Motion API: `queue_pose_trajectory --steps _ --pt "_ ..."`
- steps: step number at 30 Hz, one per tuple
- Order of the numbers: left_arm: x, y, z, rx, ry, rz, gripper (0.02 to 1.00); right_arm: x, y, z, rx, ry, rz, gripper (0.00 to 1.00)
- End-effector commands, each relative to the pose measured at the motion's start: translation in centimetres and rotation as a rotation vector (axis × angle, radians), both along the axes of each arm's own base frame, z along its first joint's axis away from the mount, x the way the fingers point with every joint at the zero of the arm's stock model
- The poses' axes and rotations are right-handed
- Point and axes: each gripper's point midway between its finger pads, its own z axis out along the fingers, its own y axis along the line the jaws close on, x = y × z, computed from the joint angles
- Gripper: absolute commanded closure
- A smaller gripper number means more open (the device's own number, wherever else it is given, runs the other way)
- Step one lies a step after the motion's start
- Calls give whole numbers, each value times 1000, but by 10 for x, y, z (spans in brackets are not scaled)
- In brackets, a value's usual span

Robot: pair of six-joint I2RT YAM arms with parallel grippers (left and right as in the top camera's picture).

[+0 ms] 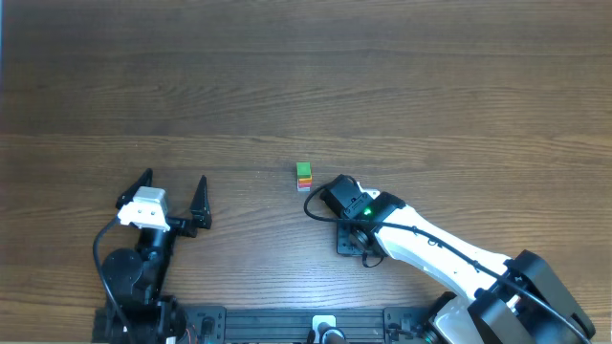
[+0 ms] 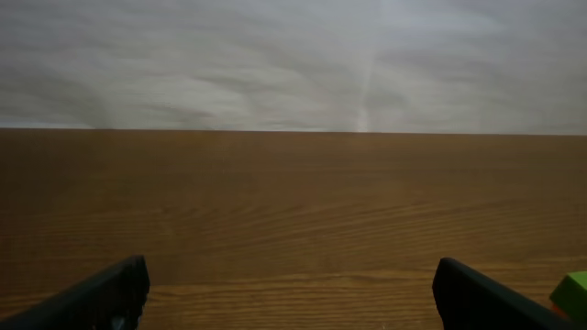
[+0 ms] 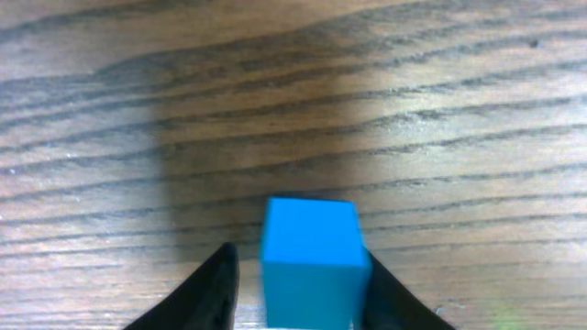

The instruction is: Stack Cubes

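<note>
Cubes are sitting in two places: a small stack (image 1: 304,176) near the middle of the worktop (image 1: 287,76), and a blue cube (image 3: 312,261) in the right arm's grip.

At the far left, the left arm (image 1: 143,239) is resting near its base. The left jaws are standing wide open and holding nothing, with their dark fingertips (image 2: 101,298) poking in at the corners of the left wrist view. A green sliver (image 2: 573,293) is showing at that view's edge, cut off by the frame, so there is too little of it to identify.

In the middle, the stack is standing upright with a green cube (image 1: 304,168) on top and an orange-red layer under it. A pale strip at the bottom is too small to make out.

Just right of the stack in the top view, the right arm (image 1: 430,250) is reaching in low. The right jaws are gripping the blue cube between their fingers (image 3: 206,289). The cube's lower part is running off the frame, and in the top view the arm's head is hiding it. Whether the cube is touching the worktop is unclear.
</note>
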Motion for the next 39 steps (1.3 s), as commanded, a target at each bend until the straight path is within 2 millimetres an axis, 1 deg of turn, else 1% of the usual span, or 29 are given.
queue_pose_trajectory --steps 1,2,7,12,15,16,17,20,21,22,23,25,27,30,33,35,36,37,39 --pt "0 -1 -1 14 -2 -8 18 1 -4 0 -8 -12 -5 713" --pt "0 -1 -1 14 -3 -8 18 1 -4 0 -7 -11 -5 741" --pt "0 -1 -1 14 -3 -8 18 1 -4 0 -7 -11 -5 759" --pt "0 -1 -1 14 -3 -8 18 4 -2 1 -1 -18 -6 809" --pt "0 -1 -1 14 -3 -8 18 13 7 15 13 -34 -6 849" --pt "0 -1 -1 14 -2 -8 18 16 9 22 14 -37 -5 869" --pt "0 -1 -1 14 -2 -8 18 22 13 32 16 -46 -5 899" --pt "0 -1 -1 14 -2 -8 18 39 22 63 19 -92 -5 943" --pt "0 -1 -1 14 -3 -8 18 52 30 84 26 -126 2 952" --pt "0 -1 -1 14 -3 -8 18 58 33 94 31 -141 3 956" --pt "0 -1 -1 14 -2 -8 18 71 42 116 35 -168 4 982" --pt "0 -1 -1 14 -2 -8 18 84 51 134 34 -180 3 989" --pt "0 -1 -1 14 -3 -8 18 96 61 146 23 -175 4 991" --pt "0 -1 -1 14 -3 -8 20 108 74 151 0 -158 15 989" --pt "0 -1 -1 14 -3 -8 18 115 91 149 -13 -142 41 991" --pt "0 -1 -1 14 -2 -8 18 119 105 143 -20 -133 62 991" --pt "0 -1 -1 14 -2 -8 18 119 108 140 -23 -129 68 989" --pt "0 -1 -1 14 -3 -8 18 120 110 134 -30 -120 69 991" --pt "0 -1 -1 14 -2 -8 18 121 111 129 -37 -107 69 991"
